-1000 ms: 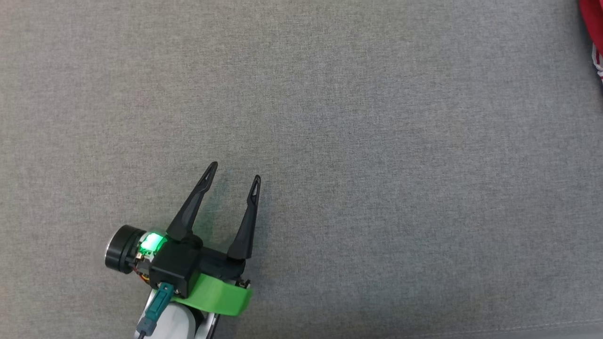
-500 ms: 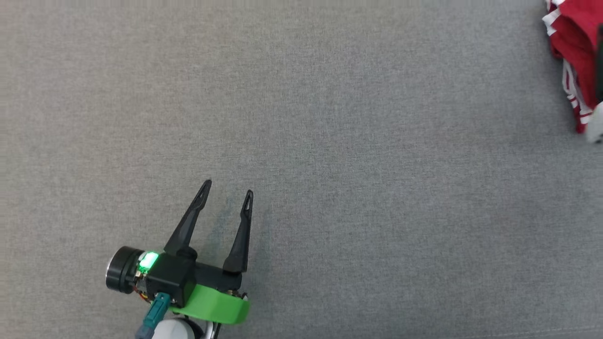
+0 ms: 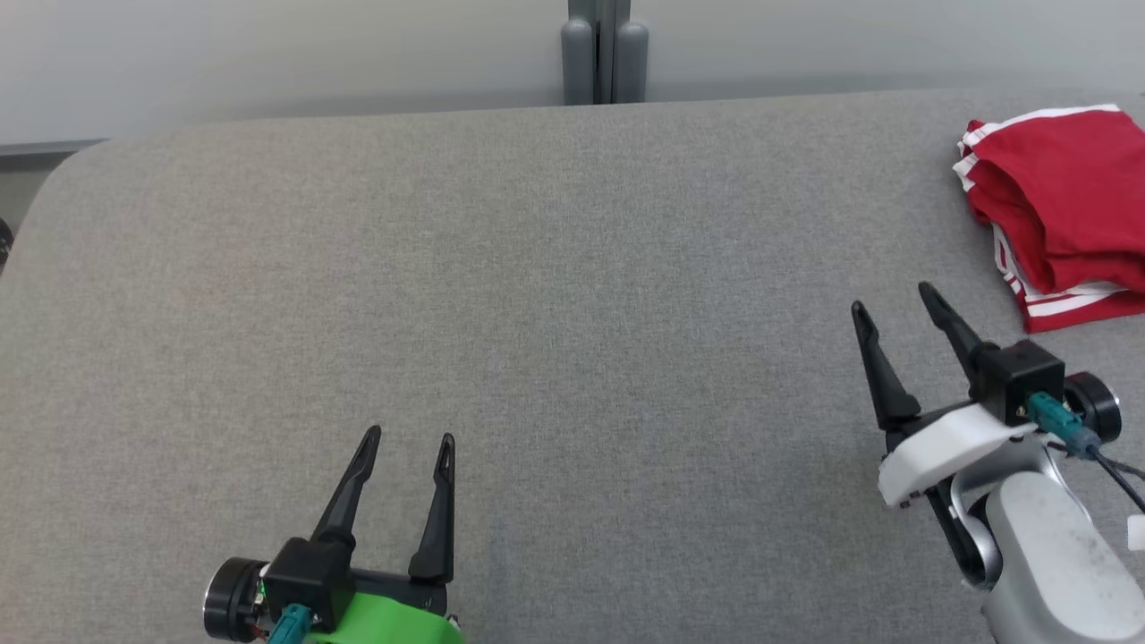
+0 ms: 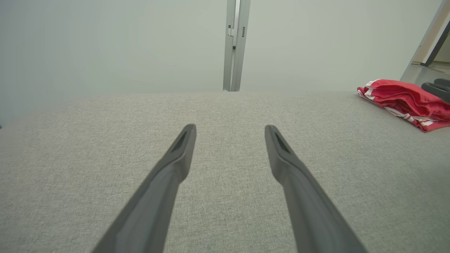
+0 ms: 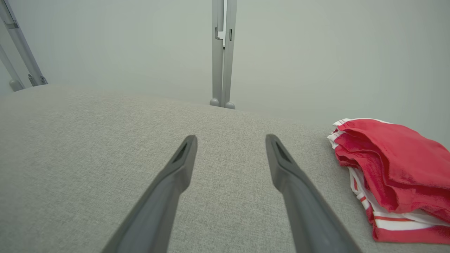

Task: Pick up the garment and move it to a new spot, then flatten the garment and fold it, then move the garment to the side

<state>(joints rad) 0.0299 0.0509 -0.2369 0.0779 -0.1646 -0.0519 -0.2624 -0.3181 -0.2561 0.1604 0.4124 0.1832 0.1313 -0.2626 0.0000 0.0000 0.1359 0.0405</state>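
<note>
No legible text, number, label or brand mark on any surface. The folded garment [image 3: 1064, 188] turns outward plain red cloth and white-and-red striped trim, without readable lettering.

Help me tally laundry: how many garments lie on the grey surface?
1: the folded red garment, far right on the surface, past the right gripper; folds might hide more.

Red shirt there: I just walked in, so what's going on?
A two-armed robot is working on the red garment, which lies folded at the right side of the grey padded surface. Nothing holds it: the right gripper is open just short of it, and the left gripper is open over bare surface.
</note>
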